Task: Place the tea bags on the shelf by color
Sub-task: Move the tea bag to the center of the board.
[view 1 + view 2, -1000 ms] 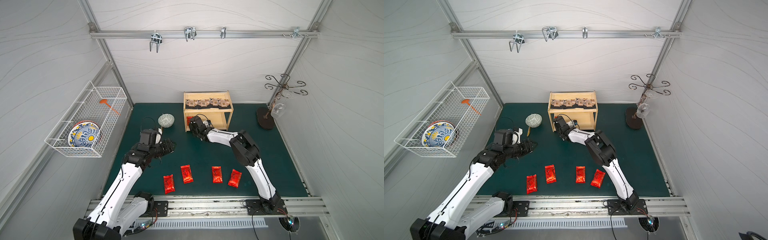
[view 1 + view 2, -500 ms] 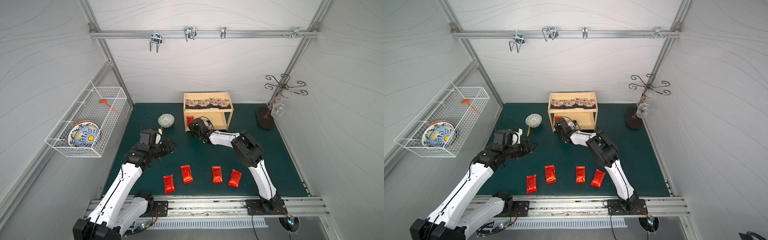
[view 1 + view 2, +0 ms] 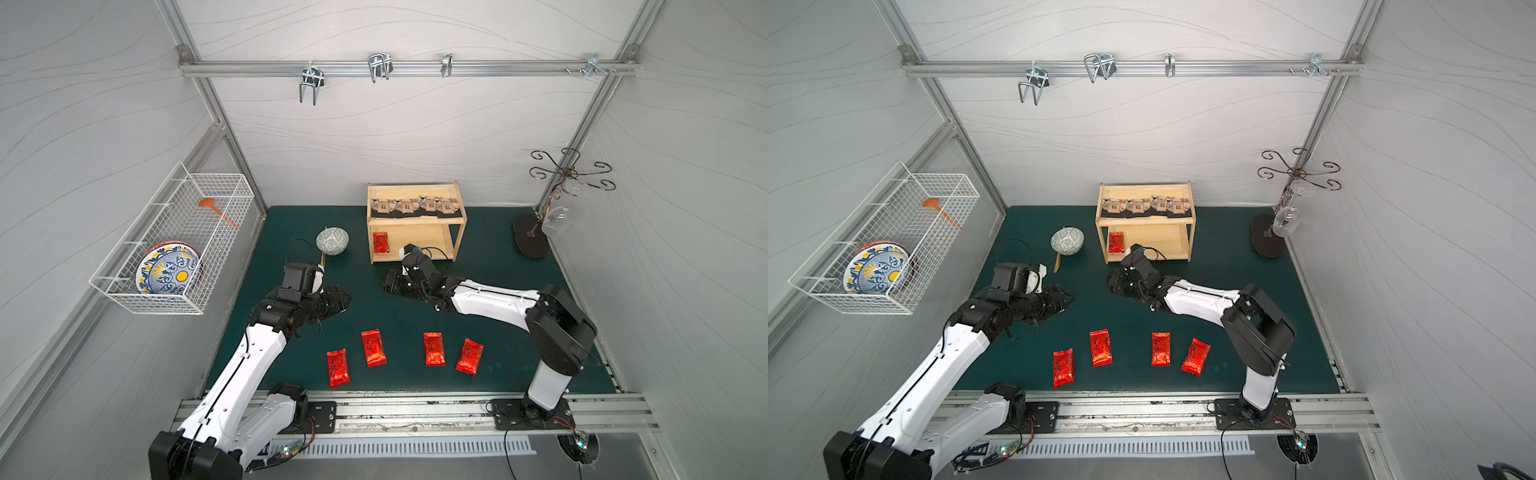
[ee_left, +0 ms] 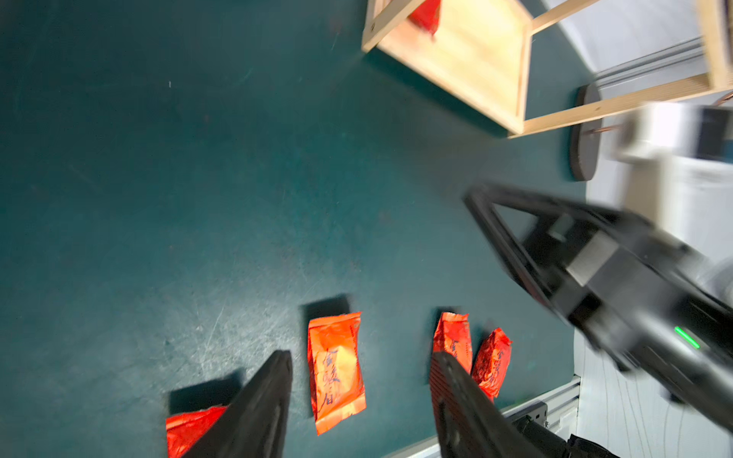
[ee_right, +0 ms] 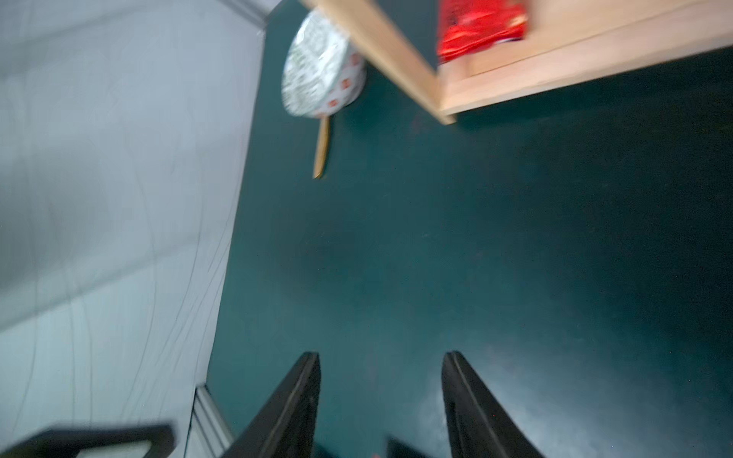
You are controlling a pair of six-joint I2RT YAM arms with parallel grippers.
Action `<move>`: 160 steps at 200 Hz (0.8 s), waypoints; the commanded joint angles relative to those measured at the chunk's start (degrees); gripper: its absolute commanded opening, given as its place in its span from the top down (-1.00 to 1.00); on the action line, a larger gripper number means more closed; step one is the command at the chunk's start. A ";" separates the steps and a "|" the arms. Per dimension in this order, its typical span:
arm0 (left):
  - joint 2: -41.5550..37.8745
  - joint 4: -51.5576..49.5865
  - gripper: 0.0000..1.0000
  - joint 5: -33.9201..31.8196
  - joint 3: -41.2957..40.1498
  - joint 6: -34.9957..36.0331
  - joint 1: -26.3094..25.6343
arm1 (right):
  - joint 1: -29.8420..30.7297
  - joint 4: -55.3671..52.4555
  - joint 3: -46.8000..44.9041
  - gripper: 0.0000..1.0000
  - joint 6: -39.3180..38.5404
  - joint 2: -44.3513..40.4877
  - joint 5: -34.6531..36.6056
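The shelf (image 3: 432, 245) stands at the back of the green mat. Several beige tea bags (image 3: 415, 206) line its top tier. One red tea bag (image 3: 380, 242) lies at the left end of its lower tier, also seen in the right wrist view as a red packet (image 5: 480, 27). Several more red tea bags (image 3: 372, 348) lie in a row near the front edge. My right gripper (image 3: 390, 284) hovers open and empty in front of the shelf. My left gripper (image 3: 343, 299) is open and empty above the mat, with a red tea bag (image 4: 337, 376) below its jaws.
A patterned bowl (image 3: 332, 241) with a wooden stick sits left of the shelf. A white wire basket (image 3: 174, 299) holding a plate hangs on the left wall. A metal cup stand (image 3: 530, 241) with a glass stands at the back right.
My right gripper opened, left the red tea bag on the lower tier, and drew back from the shelf toward the front. The left arm has hardly moved.
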 commanded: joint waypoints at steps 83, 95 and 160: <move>14.19 10.42 -0.28 9.97 -8.34 -10.71 0.53 | 20.23 -5.79 -12.72 -0.77 -42.52 -3.64 7.11; 14.91 11.46 -0.28 10.34 -8.39 -11.00 0.83 | 20.30 -5.57 -12.85 -0.79 -42.86 -2.72 6.85; 18.30 15.03 -0.29 10.76 -8.83 -11.25 1.68 | 17.80 -4.23 -11.56 -0.80 -41.34 3.40 4.93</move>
